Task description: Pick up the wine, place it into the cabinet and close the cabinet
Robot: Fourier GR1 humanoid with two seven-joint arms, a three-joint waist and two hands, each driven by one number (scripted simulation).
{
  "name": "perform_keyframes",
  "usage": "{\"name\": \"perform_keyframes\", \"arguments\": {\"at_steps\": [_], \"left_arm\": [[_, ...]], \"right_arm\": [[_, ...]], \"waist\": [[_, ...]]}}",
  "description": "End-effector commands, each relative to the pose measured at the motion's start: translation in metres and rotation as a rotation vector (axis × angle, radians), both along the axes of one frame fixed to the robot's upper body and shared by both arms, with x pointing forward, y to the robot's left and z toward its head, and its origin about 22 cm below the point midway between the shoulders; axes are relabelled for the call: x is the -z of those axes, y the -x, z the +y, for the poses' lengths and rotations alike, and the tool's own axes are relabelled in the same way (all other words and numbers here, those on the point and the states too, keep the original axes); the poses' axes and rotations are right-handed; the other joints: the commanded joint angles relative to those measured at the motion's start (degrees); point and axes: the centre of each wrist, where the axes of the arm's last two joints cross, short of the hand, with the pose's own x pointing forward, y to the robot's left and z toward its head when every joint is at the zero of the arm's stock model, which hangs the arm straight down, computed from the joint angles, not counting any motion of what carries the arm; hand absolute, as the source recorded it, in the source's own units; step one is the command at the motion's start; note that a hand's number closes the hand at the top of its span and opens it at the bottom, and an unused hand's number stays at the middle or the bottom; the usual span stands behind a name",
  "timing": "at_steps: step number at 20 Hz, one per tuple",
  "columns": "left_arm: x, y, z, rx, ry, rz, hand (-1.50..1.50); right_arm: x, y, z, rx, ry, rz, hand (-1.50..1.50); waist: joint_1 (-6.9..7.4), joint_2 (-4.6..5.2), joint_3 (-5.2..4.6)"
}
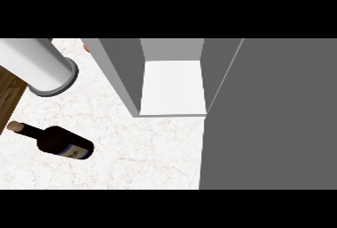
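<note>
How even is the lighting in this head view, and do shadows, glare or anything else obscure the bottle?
In the head view, lighting is flat and even; the wine bottle on the marble counter casts no clear shadow and shows no glare. The open cabinet has a bright floor and greyer walls, and its door fills the right side as plain grey, hiding the counter there. No hand is in view.

Bright, even light; no glare.

We note a glossy dark glass wine bottle (63, 142), a pale veined marble-like desk (145, 151), and a matt grey cabinet (125, 71).
</note>
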Motion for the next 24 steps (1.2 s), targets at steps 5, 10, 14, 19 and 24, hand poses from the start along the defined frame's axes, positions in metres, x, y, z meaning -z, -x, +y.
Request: {"name": "perform_keyframes", "arguments": {"at_steps": [5,10,14,19,24], "left_arm": [[0.020,-0.005,0.009,-0.081,-0.013,0.005,-1.50],[0.043,-0.027,0.010,-0.104,-0.080,0.025,-1.50],[0.055,-0.030,0.013,-0.129,-0.118,0.025,-1.50],[0.120,-0.044,-0.006,-0.070,-0.154,0.062,-1.50],[0.130,-0.076,-0.022,-0.078,-0.191,0.111,-1.50]], "right_arm": [[-0.042,0.049,-0.013,-0.023,-0.043,-0.089,-1.50],[-0.032,0.042,-0.006,-0.016,-0.082,-0.071,-1.50],[-0.037,0.040,-0.015,-0.009,-0.063,-0.071,-1.50],[-0.024,0.032,-0.012,-0.016,-0.082,-0.065,-1.50],[-0.027,0.035,-0.013,-0.027,-0.086,-0.081,-1.50]], "waist": [[-0.29,0.16,0.02],[-0.72,0.32,0.01],[-0.21,0.31,0.03],[-0.34,0.36,0.01],[-0.75,0.45,0.02]]}}
